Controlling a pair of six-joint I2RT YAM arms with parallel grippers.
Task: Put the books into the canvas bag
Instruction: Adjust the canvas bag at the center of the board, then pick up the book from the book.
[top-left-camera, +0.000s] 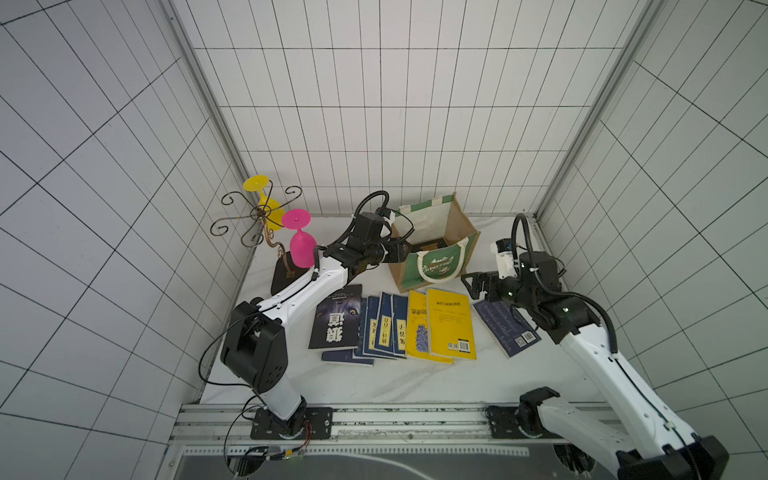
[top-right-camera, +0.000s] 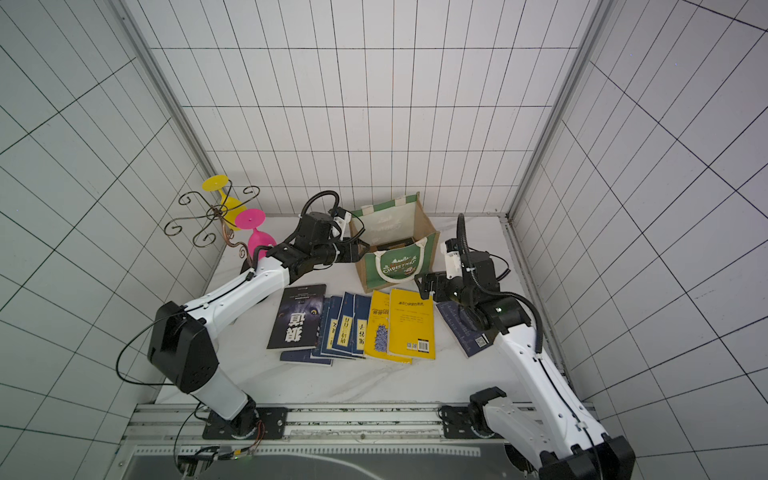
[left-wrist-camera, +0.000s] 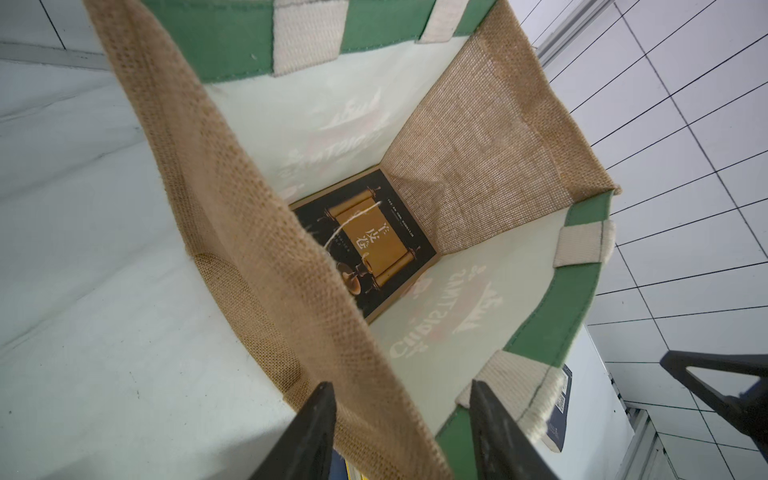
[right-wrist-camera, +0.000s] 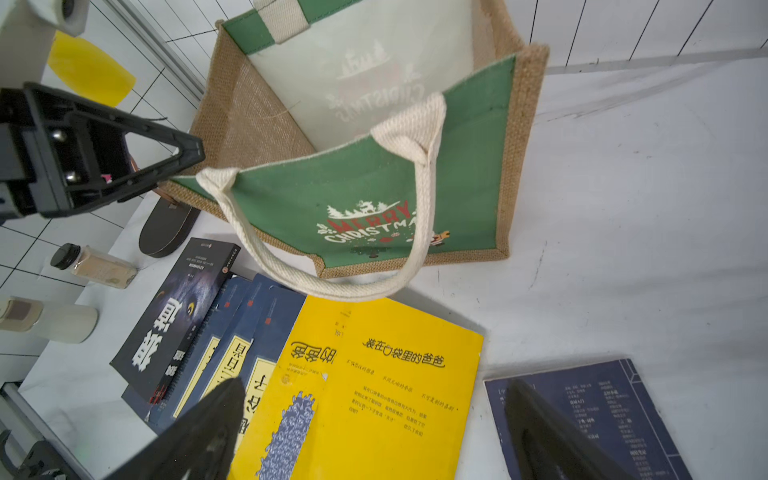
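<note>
- The canvas bag (top-left-camera: 440, 266) stands upright at the back of the table (top-left-camera: 415, 378), with its mouth open upward. One tan-and-black book (left-wrist-camera: 365, 245) lies flat on its bottom already.
- The other books lie in a row on the table, just in front of the bag. There is a black book (top-left-camera: 336, 318), several navy books (top-left-camera: 386, 328) overlapping like a fan, and two yellow books (top-left-camera: 451, 324). One navy book (top-left-camera: 505, 328) lies apart at the right.
- The left gripper (left-wrist-camera: 401, 386) is at the jute side wall of the bag, with one finger outside and one inside. I think it is there to hold the soft mouth open and make the bag steady for loading.
- Its jaws stand about half apart around this wall. As far as I can see, they do not pinch it yet.
- The right gripper (right-wrist-camera: 376, 386) hangs high over the yellow books and the single navy book, probably to choose the next one. Its jaws are spread fully and hold nothing.
</note>
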